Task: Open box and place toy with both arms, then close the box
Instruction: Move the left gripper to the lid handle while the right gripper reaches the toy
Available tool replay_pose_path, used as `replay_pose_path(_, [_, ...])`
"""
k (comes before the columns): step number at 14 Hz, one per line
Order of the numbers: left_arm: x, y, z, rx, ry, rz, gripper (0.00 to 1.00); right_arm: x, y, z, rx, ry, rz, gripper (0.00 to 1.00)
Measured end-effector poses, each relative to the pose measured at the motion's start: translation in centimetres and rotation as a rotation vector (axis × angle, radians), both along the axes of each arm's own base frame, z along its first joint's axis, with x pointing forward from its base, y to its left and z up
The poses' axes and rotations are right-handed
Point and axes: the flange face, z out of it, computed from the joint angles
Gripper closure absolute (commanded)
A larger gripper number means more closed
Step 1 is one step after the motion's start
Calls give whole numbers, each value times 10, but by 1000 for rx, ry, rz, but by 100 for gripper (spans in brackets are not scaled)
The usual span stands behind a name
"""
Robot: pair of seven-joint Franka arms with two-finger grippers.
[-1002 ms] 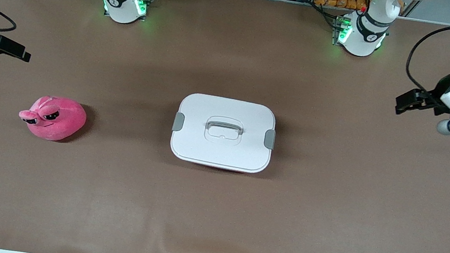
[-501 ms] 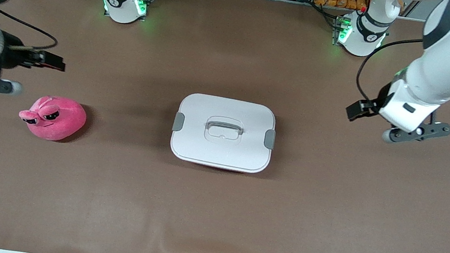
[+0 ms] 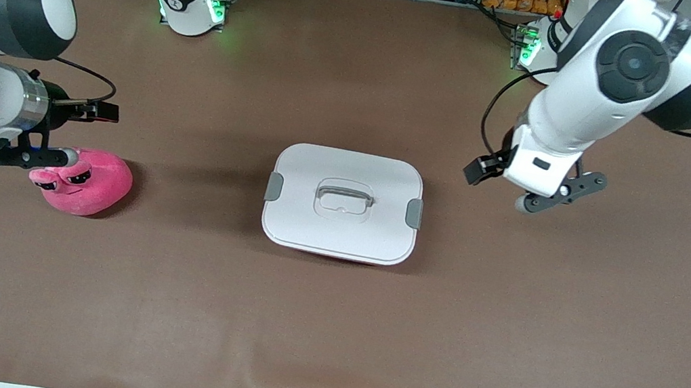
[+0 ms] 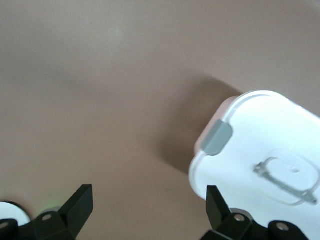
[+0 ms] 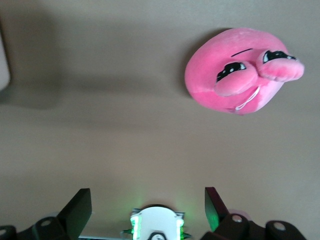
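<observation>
The approach step is judged in hand: the box (image 3: 343, 202), mid-frame, is seen w/ lid clipped, the toy (image 3: 86, 180) at centre-left; the left gripper (image 3: 504, 177), fully open & empty, is held upper-right of box, the right gripper (image 3: 64, 128), likewise open, just above toy; unclipping is needed next.

- My left gripper (image 4: 147, 207) hangs over the brown table (image 4: 100, 100), jaws spread wide.
- The white rounded plastic box lid (image 4: 260, 150), grey side clip (image 4: 218, 139), recessed handle (image 4: 285, 175), sits just beside me.
</observation>
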Motion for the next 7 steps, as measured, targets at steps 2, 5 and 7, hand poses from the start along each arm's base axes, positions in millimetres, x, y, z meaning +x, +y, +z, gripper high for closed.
replay_pose_path(2, [-2, -23, -16, 10, -1, 82, 0, 2, -13, -15, 12, -21, 43, 0])
replay_pose_path(5, [-13, -62, -39, 22, 7, 216, 0, 2, -51, -32, 65, -48, 141, 0])
replay_pose_path(7, [-16, -81, -51, 11, 0, 288, 0, 4, -78, -36, 110, -69, 231, 0])
